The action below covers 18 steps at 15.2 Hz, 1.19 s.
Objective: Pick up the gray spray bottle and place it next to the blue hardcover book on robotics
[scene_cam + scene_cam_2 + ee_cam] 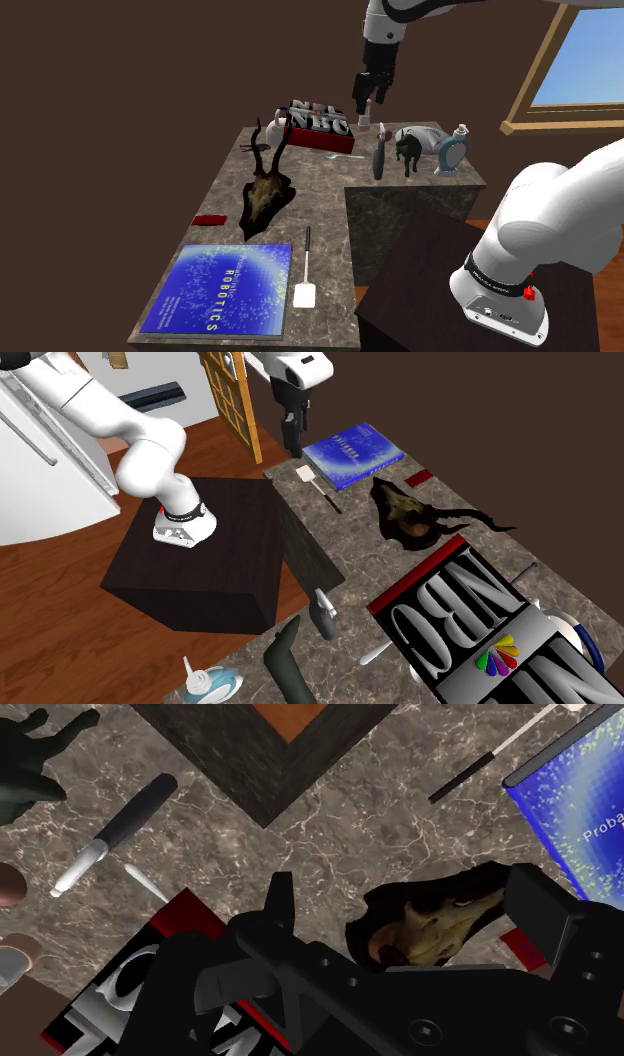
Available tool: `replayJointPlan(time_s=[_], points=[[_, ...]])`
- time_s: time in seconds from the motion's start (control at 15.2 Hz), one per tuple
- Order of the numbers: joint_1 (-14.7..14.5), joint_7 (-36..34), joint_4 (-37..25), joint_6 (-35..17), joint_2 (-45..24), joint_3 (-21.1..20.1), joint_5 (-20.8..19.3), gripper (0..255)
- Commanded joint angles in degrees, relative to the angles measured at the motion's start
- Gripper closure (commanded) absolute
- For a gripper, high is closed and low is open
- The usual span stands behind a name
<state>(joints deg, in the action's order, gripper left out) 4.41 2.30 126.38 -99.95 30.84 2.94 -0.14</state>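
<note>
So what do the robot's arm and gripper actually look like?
The arm is glossy white with rounded links, a dark band near its base and a small red mark beside it. The gripper is all black, with two blocky fingers.

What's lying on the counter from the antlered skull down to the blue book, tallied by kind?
Blue hardcover book: 1
White spatula with black handle: 1
Dark antlered animal skull: 1
Small flat red card: 1
Total: 4
</note>
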Motion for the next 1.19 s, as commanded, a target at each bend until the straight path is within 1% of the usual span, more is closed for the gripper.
replayJointPlan(time_s=[0.0, 0.53, 1.12], points=[[0.9, -0.7, -2.8, -0.2, -4.9, 1.2, 0.3, 0], [4.4, -2.4, -13.8, 0.6, -23.1, 6.3, 3.0, 0], [9.5, -3.6, -28.0, 4.5, -43.2, 11.1, 8.3, 0]])
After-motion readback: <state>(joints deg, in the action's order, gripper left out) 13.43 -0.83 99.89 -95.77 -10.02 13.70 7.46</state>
